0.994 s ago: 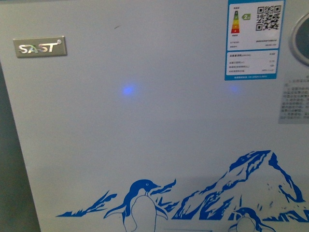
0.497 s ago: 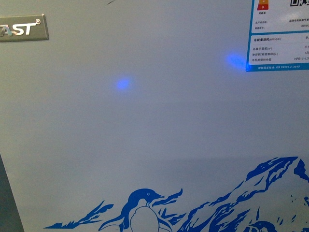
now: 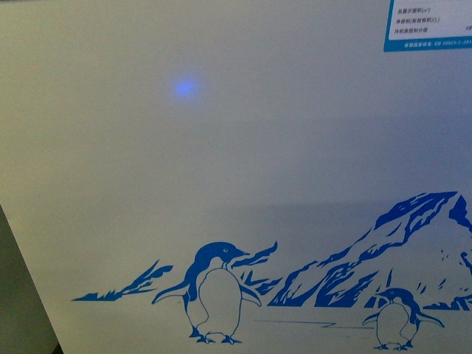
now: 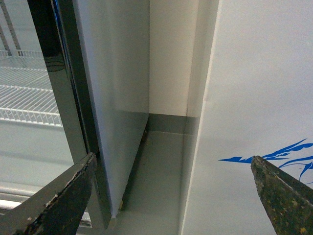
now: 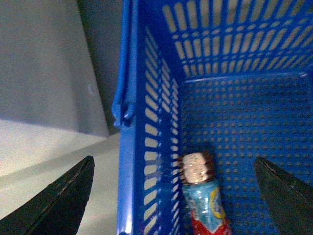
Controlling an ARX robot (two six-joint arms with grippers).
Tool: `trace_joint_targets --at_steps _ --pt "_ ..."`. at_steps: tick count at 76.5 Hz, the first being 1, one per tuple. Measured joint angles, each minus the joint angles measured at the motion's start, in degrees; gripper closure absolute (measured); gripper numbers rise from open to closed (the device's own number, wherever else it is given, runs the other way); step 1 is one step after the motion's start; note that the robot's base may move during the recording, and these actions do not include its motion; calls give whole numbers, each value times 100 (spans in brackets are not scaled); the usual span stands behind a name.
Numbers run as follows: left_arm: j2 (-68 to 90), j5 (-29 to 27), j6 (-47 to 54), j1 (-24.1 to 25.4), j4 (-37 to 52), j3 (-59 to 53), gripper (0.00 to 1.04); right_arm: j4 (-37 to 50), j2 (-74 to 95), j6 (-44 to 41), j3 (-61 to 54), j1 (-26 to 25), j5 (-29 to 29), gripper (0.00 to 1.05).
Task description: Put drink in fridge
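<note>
At the left wrist, the left gripper stands spread wide, nothing between its worn dark fingers. Beyond them is a grey upright cabinet with a dark-framed glass door, and white wire shelves show through it. A narrow strip of grey floor separates it from the white metal fridge, seen here only as a flat panel with an edge of its blue penguin-and-mountain decal.

Straight ahead, the fridge's front fills the front view (its top is cut off). It shows the decal, a blurred blue spot of light and the corner of a blue-bordered printed label, too small to read.

At the right wrist, the right gripper is likewise splayed and empty, over a blue perforated plastic basket. The drink bottle, pale-capped with a blue-and-red wrapper, lies on the basket's floor close to its side wall, its lower part cut off.
</note>
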Motion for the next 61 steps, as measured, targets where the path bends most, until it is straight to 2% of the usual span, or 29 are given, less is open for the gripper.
trace_joint_targets --at_steps 12,29,43,61 --pt "0 -2 0 0 0 0 8 -195 1318 -640 647 -404 -168 7" --pt "0 -2 0 0 0 0 8 -442 3198 -1622 1569 -1001 -105 7" --pt "0 -2 0 0 0 0 8 -413 4131 -1932 2039 -1113 -11 7" --pt "0 -2 0 0 0 0 8 -275 5010 -2028 2566 -1023 114 7"
